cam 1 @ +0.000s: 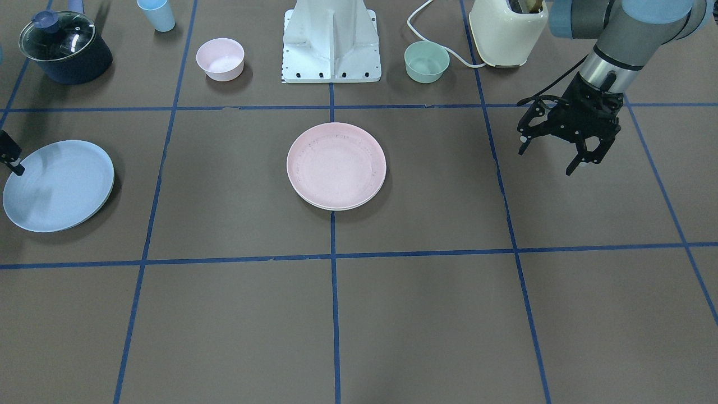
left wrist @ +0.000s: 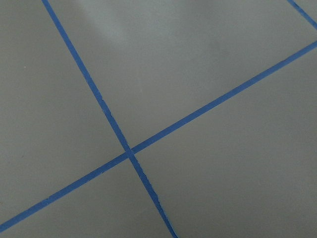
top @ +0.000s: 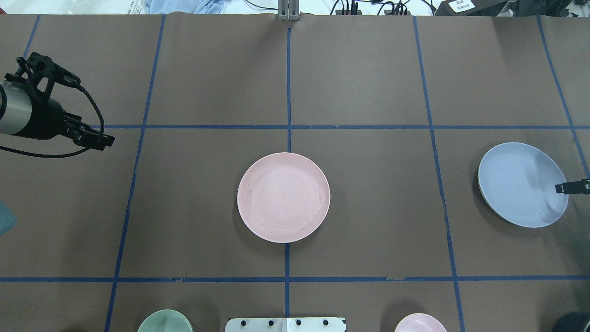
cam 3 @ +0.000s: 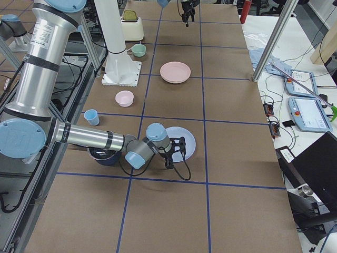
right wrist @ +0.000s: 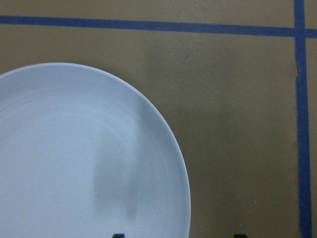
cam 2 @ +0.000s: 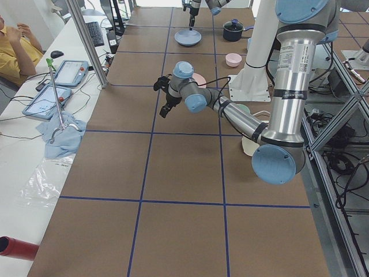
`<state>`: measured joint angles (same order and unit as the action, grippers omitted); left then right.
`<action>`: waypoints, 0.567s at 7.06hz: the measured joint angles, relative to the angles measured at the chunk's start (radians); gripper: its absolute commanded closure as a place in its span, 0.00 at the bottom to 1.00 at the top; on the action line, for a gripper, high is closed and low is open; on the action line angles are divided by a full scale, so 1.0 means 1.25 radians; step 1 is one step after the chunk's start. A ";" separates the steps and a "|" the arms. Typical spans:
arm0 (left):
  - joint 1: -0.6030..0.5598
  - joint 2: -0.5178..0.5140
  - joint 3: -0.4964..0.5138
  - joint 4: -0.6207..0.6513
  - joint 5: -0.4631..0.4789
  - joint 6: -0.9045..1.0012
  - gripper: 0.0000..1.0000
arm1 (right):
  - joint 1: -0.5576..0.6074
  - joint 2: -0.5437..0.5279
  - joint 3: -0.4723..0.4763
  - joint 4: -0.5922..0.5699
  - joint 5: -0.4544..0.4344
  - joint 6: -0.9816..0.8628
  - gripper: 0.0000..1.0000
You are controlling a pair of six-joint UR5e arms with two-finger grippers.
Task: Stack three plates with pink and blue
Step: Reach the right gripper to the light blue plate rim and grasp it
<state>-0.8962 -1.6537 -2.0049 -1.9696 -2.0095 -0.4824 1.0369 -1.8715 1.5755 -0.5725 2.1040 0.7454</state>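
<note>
The pale pink plate [cam 1: 336, 164] lies at the table's middle on top of the cream-white plate [cam 1: 336, 207], of which only a thin rim shows. It also shows in the overhead view [top: 283, 197]. The light blue plate [cam 1: 59, 185] lies alone far to the robot's right [top: 523, 184]. My right gripper [top: 571, 186] is open at the blue plate's outer rim. In the right wrist view one fingertip [right wrist: 119, 235] is over the plate [right wrist: 74, 158] and the other is outside it. My left gripper [cam 1: 552, 160] is open and empty, above bare table far to the left [top: 73, 99].
Along the robot's side stand a dark pot with a glass lid [cam 1: 64, 47], a blue cup [cam 1: 157, 14], a small pink bowl [cam 1: 220, 59], the robot base [cam 1: 332, 42], a small green bowl [cam 1: 426, 62] and a cream toaster [cam 1: 507, 31] with a cord.
</note>
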 measured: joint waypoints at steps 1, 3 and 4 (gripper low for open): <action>0.000 0.000 0.000 0.000 0.000 0.000 0.00 | -0.007 0.001 -0.008 0.000 -0.009 -0.002 0.62; -0.001 0.000 0.000 0.000 0.001 -0.001 0.00 | -0.020 0.005 -0.013 0.000 -0.021 -0.004 1.00; -0.001 0.000 0.000 0.000 0.001 -0.001 0.00 | -0.024 0.011 -0.013 0.000 -0.023 -0.001 1.00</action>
<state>-0.8972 -1.6536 -2.0049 -1.9696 -2.0078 -0.4831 1.0064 -1.8573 1.5598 -0.5722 2.0750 0.7439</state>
